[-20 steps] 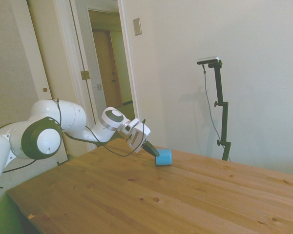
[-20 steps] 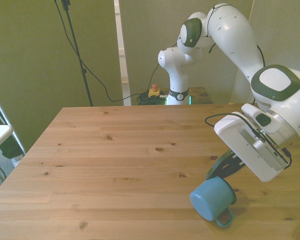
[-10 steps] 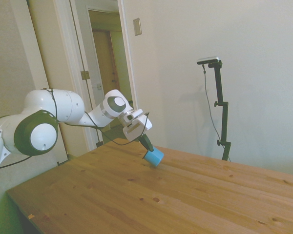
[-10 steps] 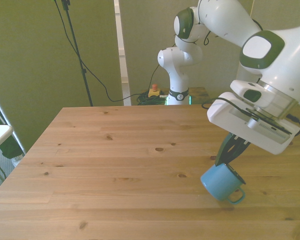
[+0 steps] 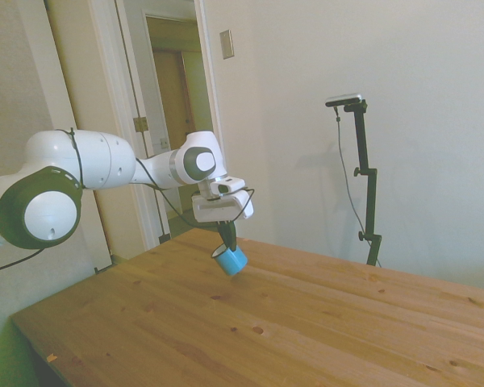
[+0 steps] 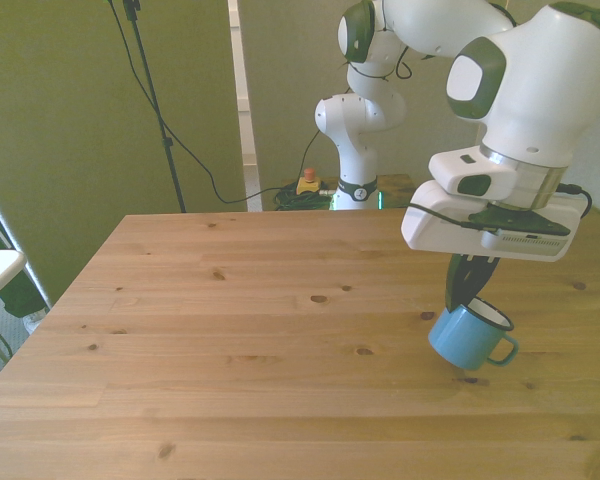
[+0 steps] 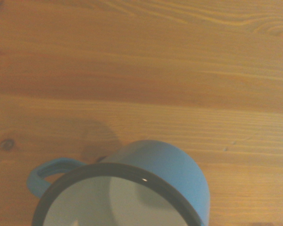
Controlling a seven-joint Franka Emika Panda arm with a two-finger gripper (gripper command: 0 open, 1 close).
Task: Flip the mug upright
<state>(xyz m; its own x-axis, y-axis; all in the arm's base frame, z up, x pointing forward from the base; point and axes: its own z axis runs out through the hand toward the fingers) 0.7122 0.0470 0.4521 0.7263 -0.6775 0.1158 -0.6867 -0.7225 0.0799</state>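
In the front view, the wooden table point(image 6: 230, 330) runs bare from its left edge up to the mug point(image 6: 467, 336), which is the landmark here. The mug is light blue with a dark rim and a white inside. It hangs tilted, mouth up and leaning toward the front view's right, its handle on that same side. Its lower edge is close over the table and its shadow lies on the boards right under it; whether the base touches the wood cannot be told.

Directly above the mug, the gripper point(image 6: 464, 287) points down with its dark fingers point(image 6: 458, 285) clenched on the mug's rim, one finger appearing to go inside the mouth. Above those sits the white hand block, and the white arm point(image 6: 520, 80) rises up from it.

In the side view the mug point(image 5: 229, 260) hangs below the gripper point(image 5: 227, 241), near the table's far edge.

The wrist view shows the mug point(image 7: 170, 174) from above: dark rim, white inside, handle to one side, wood grain beyond it.

No writing, brand or label can be read on the mug or the gripper.
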